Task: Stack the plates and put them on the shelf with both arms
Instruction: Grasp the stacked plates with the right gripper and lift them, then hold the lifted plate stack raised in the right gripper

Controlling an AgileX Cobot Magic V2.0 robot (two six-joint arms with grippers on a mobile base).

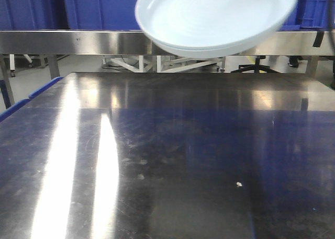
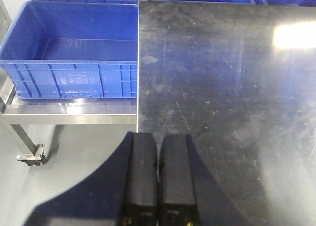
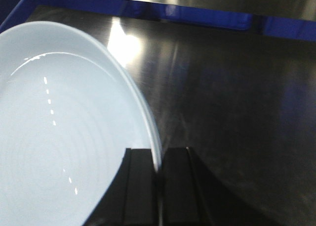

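Two pale white-blue plates (image 1: 214, 16), one nested in the other, hang tilted in the air above the far side of the steel table (image 1: 183, 145), in front of the steel shelf rail (image 1: 78, 42). In the right wrist view my right gripper (image 3: 158, 154) is shut on the plates' rim, the stack (image 3: 59, 127) spreading to its left. My left gripper (image 2: 159, 137) is shut with nothing between its fingers, hovering at the table's left edge. No arm shows in the front view.
An open blue crate (image 2: 69, 63) stands on a lower steel cart left of the table (image 2: 222, 87), with more blue crates behind it. Blue crates (image 1: 99, 9) sit above the shelf rail. A small white speck (image 1: 238, 184) lies on the table.
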